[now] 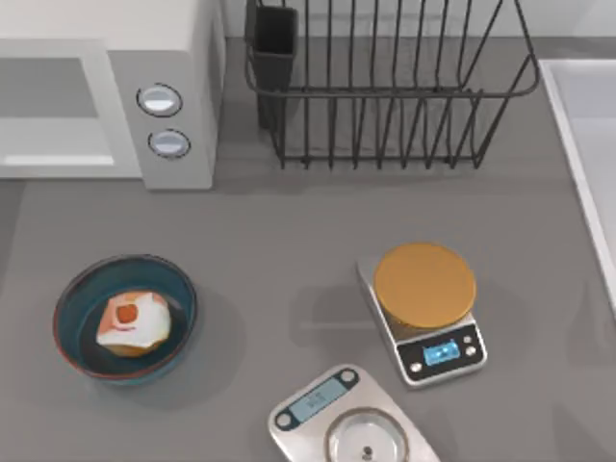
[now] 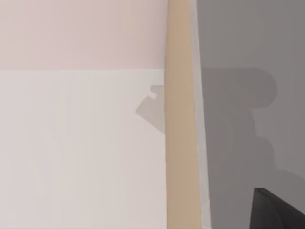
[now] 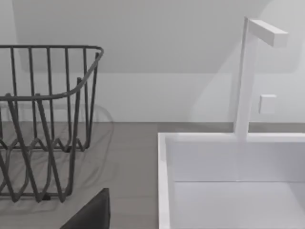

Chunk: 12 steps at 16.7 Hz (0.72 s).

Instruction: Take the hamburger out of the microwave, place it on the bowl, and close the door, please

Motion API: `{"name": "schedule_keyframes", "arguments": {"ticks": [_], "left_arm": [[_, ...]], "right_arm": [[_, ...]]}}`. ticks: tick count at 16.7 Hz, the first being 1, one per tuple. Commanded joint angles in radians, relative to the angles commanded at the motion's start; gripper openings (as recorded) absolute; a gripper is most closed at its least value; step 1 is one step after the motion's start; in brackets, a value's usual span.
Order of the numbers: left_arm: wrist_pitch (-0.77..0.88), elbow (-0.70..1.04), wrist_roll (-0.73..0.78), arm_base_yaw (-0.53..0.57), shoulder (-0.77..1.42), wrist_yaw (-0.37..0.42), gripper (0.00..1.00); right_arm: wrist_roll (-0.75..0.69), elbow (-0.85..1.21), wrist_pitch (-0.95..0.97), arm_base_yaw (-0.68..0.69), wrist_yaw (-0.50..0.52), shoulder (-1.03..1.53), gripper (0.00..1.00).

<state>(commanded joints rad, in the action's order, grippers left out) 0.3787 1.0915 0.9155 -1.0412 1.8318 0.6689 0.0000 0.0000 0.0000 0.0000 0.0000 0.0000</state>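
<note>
Steel scale [image 1: 354, 423], then hamburger [image 1: 132, 323] in bowl [image 1: 72, 294]

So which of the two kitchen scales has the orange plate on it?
The scale farther right, nearer the wire rack, with the lit blue display. The other scale, at the table's front edge, has a bare steel plate.

A tan vertical strip [image 2: 180, 114] divides white from grey.
</note>
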Motion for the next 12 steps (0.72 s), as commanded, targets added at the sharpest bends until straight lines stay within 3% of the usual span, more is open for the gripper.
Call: {"name": "schedule_keyframes", "arguments": {"ticks": [7,12], "left_arm": [[-0.026,-0.032,-0.011,0.014,-0.011,-0.004,0.0],[-0.118,-0.241,-0.117,0.111,-0.18,-0.054,0.0]], "right_arm": [[0.0,0.0,0.0,0.0,0.0,0.0,1.0],[0.0,0.0,0.0,0.0,0.0,0.0,1.0]]}}
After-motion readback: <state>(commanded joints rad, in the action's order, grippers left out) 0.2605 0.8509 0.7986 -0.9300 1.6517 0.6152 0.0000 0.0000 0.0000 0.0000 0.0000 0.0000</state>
